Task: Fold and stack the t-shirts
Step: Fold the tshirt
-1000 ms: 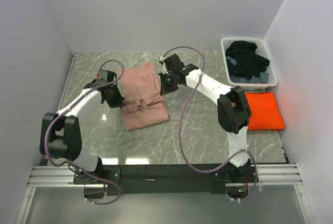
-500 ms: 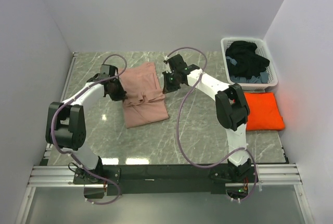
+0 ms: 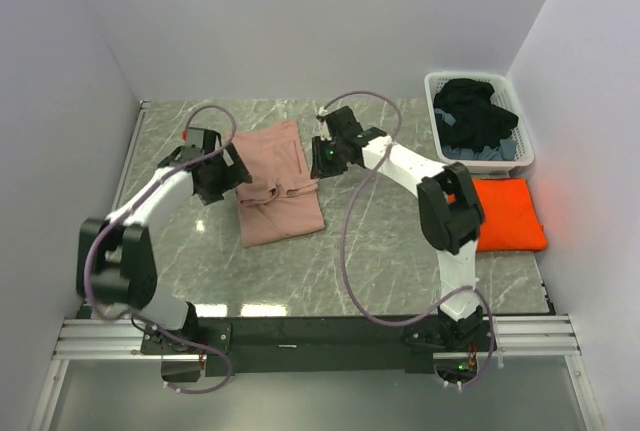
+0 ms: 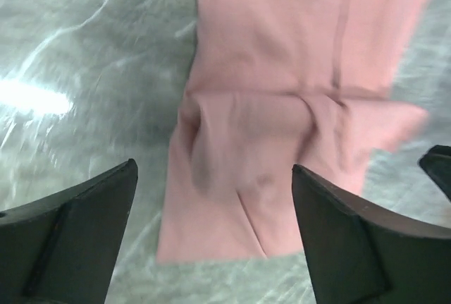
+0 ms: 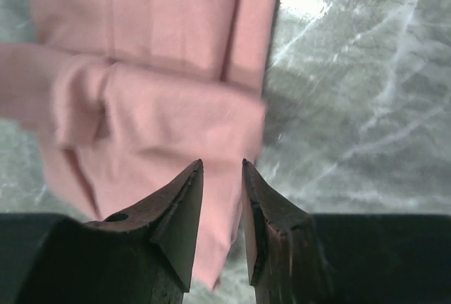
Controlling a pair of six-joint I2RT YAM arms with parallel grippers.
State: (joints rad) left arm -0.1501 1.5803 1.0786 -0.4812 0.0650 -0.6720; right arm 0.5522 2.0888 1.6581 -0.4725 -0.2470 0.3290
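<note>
Top external: the pink tee (image 3: 278, 188) is seen folded at the far middle of the desk (image 3: 380, 261), between both grippers.
The left gripper (image 3: 226, 175) is spread wide above its left edge. The right gripper (image 3: 322, 157) is set narrow, nothing clasped, at its right edge. Open marble is seen toward the near edge. The orange tee (image 3: 508, 213) is laid by the right edge, partly hidden by the right arm.

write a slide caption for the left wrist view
Open left gripper above a partly folded dusty-pink cotton tee
</note>
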